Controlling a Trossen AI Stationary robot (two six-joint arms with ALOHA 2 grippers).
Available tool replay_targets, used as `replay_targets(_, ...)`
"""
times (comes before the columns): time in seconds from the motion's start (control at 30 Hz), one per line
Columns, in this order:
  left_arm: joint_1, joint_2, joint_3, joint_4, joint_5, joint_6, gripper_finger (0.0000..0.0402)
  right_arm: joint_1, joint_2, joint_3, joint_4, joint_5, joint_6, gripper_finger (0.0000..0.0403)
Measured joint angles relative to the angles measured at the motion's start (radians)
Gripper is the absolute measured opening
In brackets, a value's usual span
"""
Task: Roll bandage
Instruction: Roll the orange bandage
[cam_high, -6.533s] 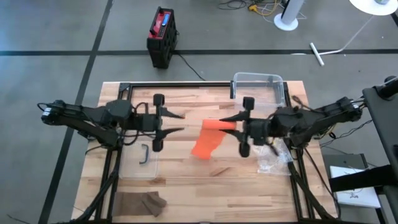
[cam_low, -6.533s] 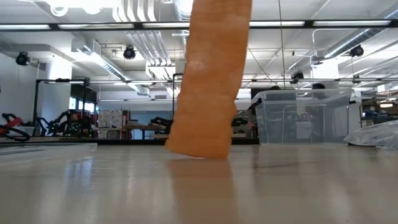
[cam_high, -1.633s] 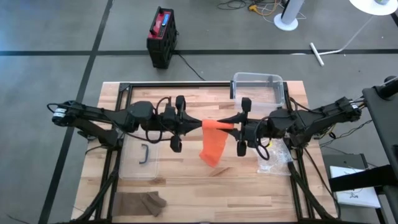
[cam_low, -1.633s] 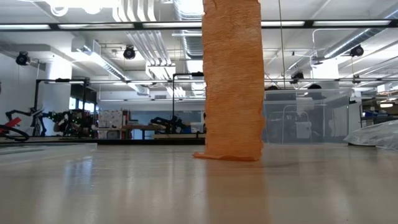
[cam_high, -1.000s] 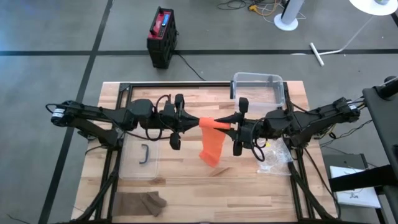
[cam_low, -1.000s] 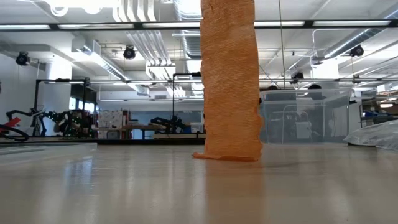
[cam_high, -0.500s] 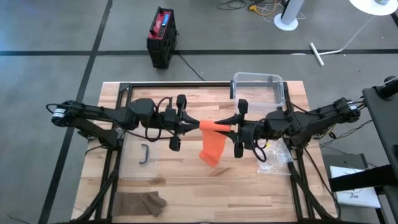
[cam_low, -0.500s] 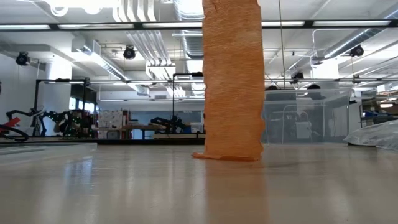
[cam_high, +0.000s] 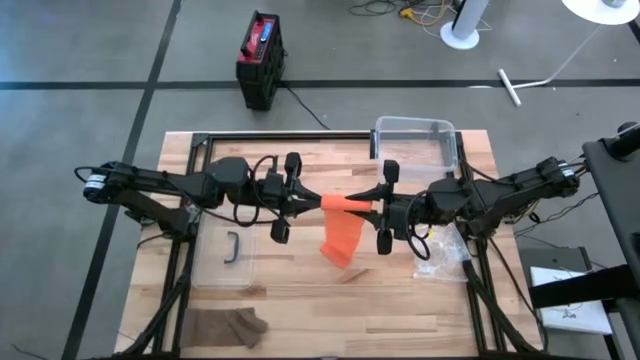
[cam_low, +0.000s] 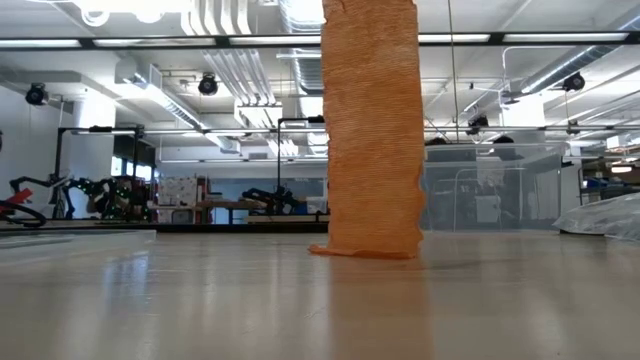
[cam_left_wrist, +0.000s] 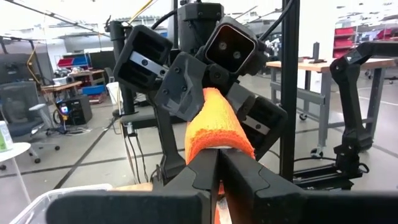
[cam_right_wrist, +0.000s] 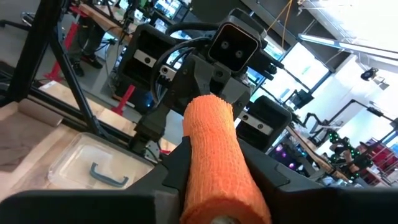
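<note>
An orange bandage is partly rolled. Its roll is held level above the table between both grippers. Its loose strip hangs straight down, and the lower end rests crumpled on the wooden table. My left gripper is shut on the roll's left end. My right gripper is shut around the roll's right part. The roll also shows in the left wrist view and the right wrist view. My left gripper pinches the roll's left end between its two fingertips, coming level from the table's left, along the roll's axis. The roll is clear of the table. My right gripper holds the roll's right part between its two fingers, coming level from the table's right, the fingers lying along the roll. The strip hangs below, its lower end on the table.
A clear plastic box stands at the table's far right. A clear lid with a dark handle lies at the left. A clear plastic bag lies at the right. Dark cloth lies at the near left edge.
</note>
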Motion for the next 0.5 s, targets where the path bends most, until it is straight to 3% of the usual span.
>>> replay_targets(0.5,0.002,0.0,0.0,0.011,0.009,-0.01,0.0012,-0.001,0.001,0.0,-0.004,0.005,0.038,0.0106)
